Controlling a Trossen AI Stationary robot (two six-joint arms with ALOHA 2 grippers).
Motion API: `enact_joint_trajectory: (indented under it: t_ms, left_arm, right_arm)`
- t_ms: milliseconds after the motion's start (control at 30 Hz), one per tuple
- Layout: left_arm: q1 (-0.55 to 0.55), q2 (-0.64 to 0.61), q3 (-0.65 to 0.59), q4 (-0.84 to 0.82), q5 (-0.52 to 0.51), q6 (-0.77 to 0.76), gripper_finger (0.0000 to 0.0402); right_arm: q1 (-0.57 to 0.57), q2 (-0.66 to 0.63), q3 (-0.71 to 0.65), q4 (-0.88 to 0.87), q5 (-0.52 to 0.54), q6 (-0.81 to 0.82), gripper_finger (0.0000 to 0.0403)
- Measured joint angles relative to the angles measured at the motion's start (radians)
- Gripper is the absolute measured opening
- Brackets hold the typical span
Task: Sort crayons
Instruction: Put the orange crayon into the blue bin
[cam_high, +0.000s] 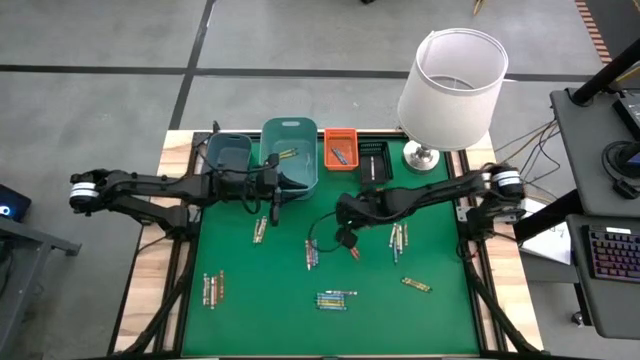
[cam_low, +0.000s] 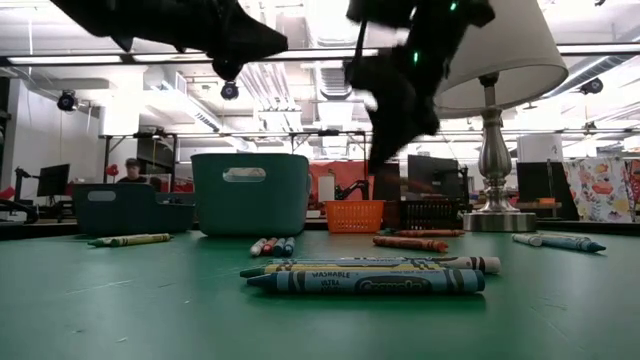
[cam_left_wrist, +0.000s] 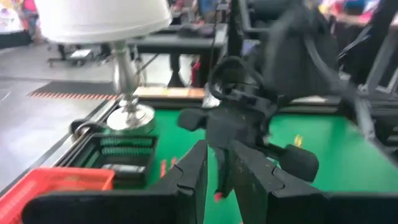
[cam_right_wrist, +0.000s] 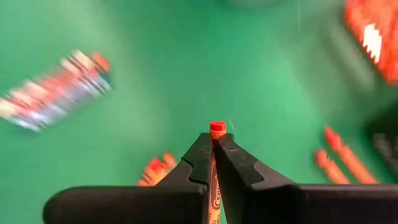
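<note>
Crayons lie scattered on the green mat: a bundle (cam_high: 336, 299) near the front, a pair (cam_high: 212, 290) at the left, a few (cam_high: 398, 238) at the right, and others (cam_high: 311, 254) mid-table. In the low view a blue one (cam_low: 365, 283) lies closest. My right gripper (cam_high: 350, 240) hangs over mid-table, shut on a red crayon (cam_right_wrist: 217, 129). Beside the big teal bin (cam_high: 290, 155), my left gripper (cam_high: 270, 198) hovers, its fingers (cam_left_wrist: 193, 180) a little apart with nothing between them. My right gripper pinches the red crayon between its two fingertips (cam_right_wrist: 200, 158), slanting down from above. The crayon's red end (cam_right_wrist: 217, 127) pokes out just past the tips, and its wrapped body (cam_right_wrist: 213, 186) runs back between the fingers, along them. It is lifted clear of the mat.
At the mat's far edge stand a dark teal bin (cam_high: 228, 155), the big teal bin with crayons inside, a small orange bin (cam_high: 340, 147) and a black bin (cam_high: 374, 160). A white-shaded lamp (cam_high: 450, 80) stands at the far right. A few crayons lie at the near left.
</note>
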Motion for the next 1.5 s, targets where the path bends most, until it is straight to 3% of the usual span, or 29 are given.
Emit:
enact_joint_trajectory:
  t_ms: [300,433,533,833,1033,1300,1500]
  left_arm:
    - [-0.040,0.002,-0.205,0.407,0.007,-0.124,0.0052]
    - [-0.052,0.027,-0.245,0.490,0.007,-0.140,0.0062]
    - [-0.059,0.067,-0.244,0.538,0.007,-0.140,0.0082]
    - [-0.069,0.240,-0.120,0.583,0.015,-0.137,0.0170]
    - [-0.069,0.303,-0.064,0.577,0.128,-0.105,0.0181]
    - [-0.069,0.323,-0.031,0.580,0.135,-0.102,0.0138]
    - [-0.068,0.311,-0.034,0.572,0.128,-0.102,0.0043]
  right_arm:
    - [-0.003,-0.260,-0.271,0.717,-0.044,-0.275,0.0009]
    - [-0.009,-0.284,-0.352,1.057,-0.160,-0.365,0.0009]
    - [-0.018,-0.270,-0.368,1.201,-0.216,-0.394,0.0009]
    - [-0.021,-0.215,-0.314,1.234,-0.225,-0.458,0.0009]
    - [-0.021,-0.218,-0.307,1.217,-0.222,-0.489,0.0008]
    - [-0.021,-0.218,-0.307,1.215,-0.221,-0.512,0.0009]
    - [-0.021,-0.218,-0.307,1.218,-0.215,-0.512,0.0012]
